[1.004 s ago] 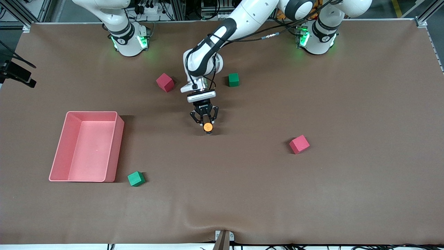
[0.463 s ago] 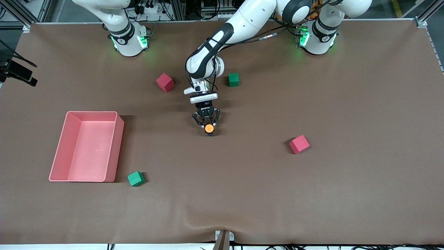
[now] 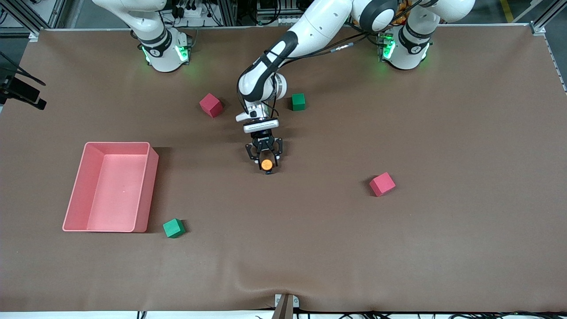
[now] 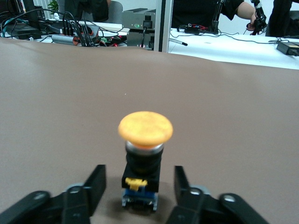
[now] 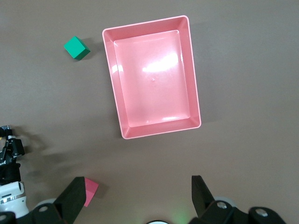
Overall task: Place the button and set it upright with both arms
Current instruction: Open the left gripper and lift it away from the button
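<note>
The button (image 3: 266,165) stands upright on the brown table near its middle, orange cap on top. In the left wrist view its cap (image 4: 145,128) sits above a black body with a blue and yellow base. My left gripper (image 3: 266,160) is low at the table and open, with one finger (image 4: 96,186) on each side of the button and a gap on both sides (image 4: 139,176). My right gripper (image 5: 140,198) is open and empty, high over the table near the pink bin; it is at the far left edge of the front view.
A pink bin (image 3: 117,144) sits toward the right arm's end, with a green cube (image 3: 173,228) beside it. A red cube (image 3: 211,105) and a green cube (image 3: 298,101) lie farther from the camera than the button. Another red cube (image 3: 382,184) lies toward the left arm's end.
My left gripper has shifted slightly toward the left arm's end and straightened over the button. The button has stayed about where it was. The right arm has not moved.
</note>
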`<move>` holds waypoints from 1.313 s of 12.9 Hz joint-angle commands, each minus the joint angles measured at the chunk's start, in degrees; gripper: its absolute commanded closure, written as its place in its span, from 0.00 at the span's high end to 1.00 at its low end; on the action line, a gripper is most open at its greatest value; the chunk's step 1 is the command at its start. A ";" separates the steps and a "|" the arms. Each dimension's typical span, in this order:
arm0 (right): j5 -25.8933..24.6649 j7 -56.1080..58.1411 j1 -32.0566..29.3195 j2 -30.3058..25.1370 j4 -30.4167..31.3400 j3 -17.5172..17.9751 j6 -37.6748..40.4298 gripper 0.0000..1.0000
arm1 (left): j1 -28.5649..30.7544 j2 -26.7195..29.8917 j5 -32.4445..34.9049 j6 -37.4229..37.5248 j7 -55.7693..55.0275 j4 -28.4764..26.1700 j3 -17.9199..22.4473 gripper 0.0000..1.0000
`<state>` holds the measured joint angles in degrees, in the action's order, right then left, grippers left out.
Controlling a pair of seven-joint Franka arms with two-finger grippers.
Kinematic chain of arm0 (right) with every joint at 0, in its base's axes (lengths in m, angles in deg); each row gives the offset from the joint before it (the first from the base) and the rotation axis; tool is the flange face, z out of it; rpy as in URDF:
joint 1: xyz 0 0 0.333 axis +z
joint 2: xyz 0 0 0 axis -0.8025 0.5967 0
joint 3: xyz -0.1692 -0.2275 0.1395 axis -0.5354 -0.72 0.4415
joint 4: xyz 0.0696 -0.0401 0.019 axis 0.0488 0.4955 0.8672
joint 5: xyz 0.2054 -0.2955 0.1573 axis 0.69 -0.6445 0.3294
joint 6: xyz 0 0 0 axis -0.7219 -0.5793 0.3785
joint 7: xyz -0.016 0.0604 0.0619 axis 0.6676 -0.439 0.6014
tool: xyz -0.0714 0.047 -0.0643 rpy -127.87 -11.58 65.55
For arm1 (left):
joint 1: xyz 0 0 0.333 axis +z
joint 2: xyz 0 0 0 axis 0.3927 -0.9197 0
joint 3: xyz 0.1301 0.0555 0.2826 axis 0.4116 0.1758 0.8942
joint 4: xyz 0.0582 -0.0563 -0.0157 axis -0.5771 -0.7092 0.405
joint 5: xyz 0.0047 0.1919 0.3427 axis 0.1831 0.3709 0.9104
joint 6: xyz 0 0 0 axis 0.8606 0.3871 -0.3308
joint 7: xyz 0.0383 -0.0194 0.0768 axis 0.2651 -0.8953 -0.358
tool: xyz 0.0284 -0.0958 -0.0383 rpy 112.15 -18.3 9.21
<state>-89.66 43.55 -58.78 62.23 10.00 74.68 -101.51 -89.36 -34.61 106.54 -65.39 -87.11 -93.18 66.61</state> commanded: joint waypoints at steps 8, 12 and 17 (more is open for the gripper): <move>0.35 0.98 -1.62 -0.10 -0.50 0.63 0.46 1.00 | 2.23 26.45 -36.43 1.57 21.44 0.55 -1.19 1.00; 0.18 1.06 -1.70 -0.10 -0.50 0.63 0.54 1.00 | 12.42 39.20 -50.50 4.02 39.37 0.20 -1.27 1.00; 0.18 1.15 -1.97 -0.10 -0.68 0.63 0.63 1.00 | 30.35 48.54 -67.67 12.01 67.32 0.20 -1.27 1.00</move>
<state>-89.67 43.76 -59.52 62.19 9.92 74.57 -101.48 -63.66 10.86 41.93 -55.36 -26.69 -90.46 66.27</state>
